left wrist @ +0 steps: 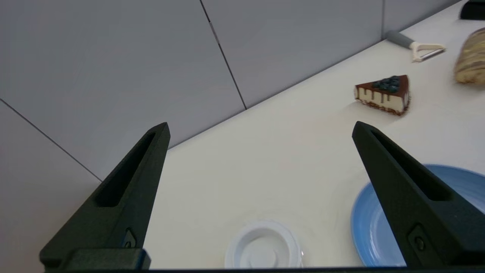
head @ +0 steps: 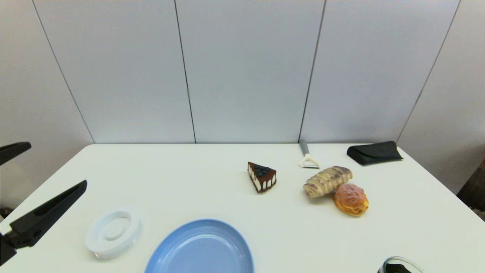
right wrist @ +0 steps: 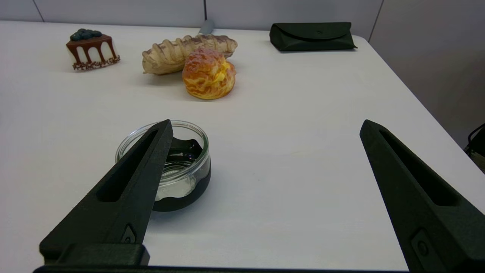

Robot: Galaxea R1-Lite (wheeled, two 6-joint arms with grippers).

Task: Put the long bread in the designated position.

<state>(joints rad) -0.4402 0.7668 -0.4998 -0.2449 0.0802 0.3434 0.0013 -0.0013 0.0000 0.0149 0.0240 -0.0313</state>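
The long bread [head: 327,181] is a tan ridged loaf with dark stripes. It lies on the white table [head: 182,182] at the right, its near side touching a round golden bun [head: 351,199]. It also shows in the right wrist view as the long bread [right wrist: 178,53], and at the edge of the left wrist view [left wrist: 471,60]. No mark on the tabletop shows the designated position. My left gripper [head: 57,163] hangs open and empty at the table's far left edge [left wrist: 260,124]. Over the near right corner, my right gripper [right wrist: 265,123] is open and empty, well short of the bread.
A chocolate cake slice [head: 262,176] sits left of the bread, and a peeler [head: 307,157] and a black case [head: 374,152] lie behind it. A blue oval plate [head: 201,248] and a white lid [head: 113,233] are near the front. A glass jar [right wrist: 185,159] stands by the right gripper.
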